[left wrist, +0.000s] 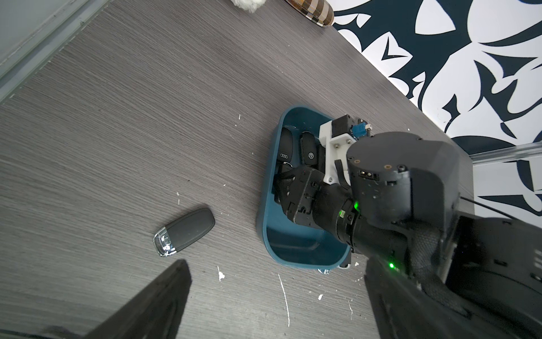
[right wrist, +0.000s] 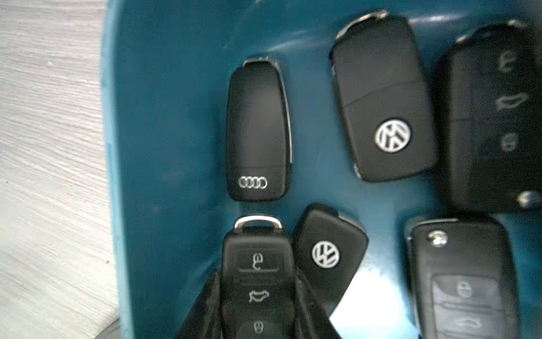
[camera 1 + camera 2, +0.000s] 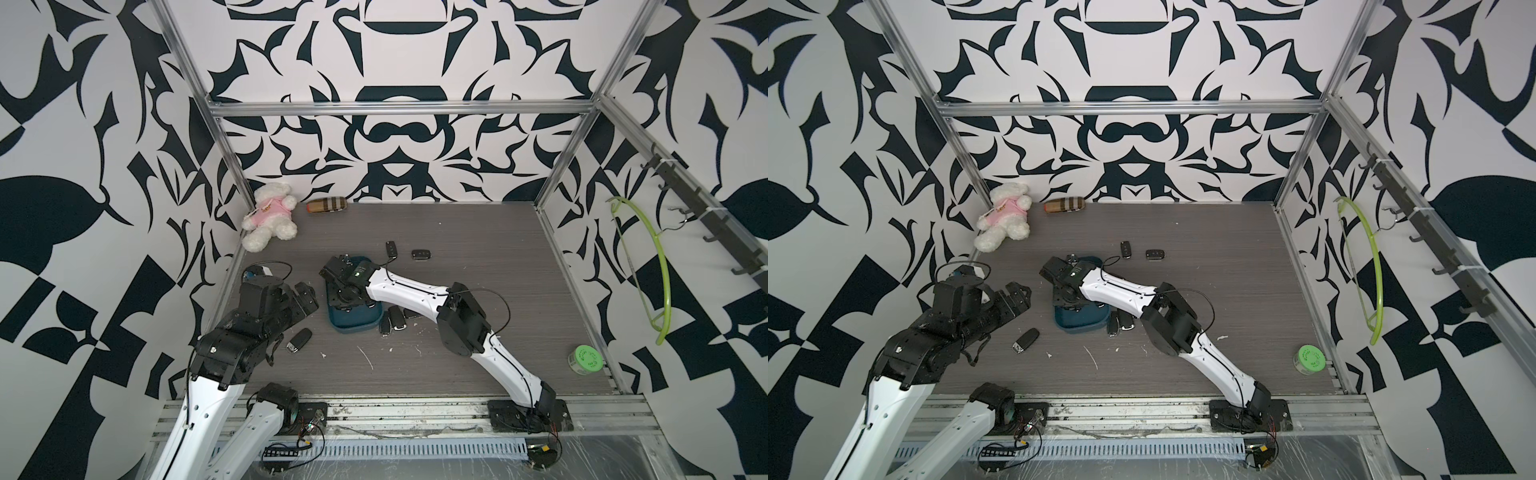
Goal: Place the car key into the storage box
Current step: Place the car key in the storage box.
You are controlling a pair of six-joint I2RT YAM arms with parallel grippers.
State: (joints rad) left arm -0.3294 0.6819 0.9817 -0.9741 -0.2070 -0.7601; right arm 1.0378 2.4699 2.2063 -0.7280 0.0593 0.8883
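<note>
My right wrist shows one storage box (image 2: 164,117) and six car keys (image 2: 258,132) over it. Outside it: one lone key (image 3: 299,340), two far keys (image 3: 391,249), a key cluster (image 3: 395,321) I cannot count. Also one teddy bear (image 3: 270,216), one plaid pouch (image 3: 327,205), one green tub (image 3: 585,359), one hanger (image 3: 667,286).

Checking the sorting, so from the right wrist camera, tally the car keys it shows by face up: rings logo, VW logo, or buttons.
Rings-logo keys: 1
VW-logo keys: 2
Button-side keys: 3, one held by the right tool
Total: 6
</note>
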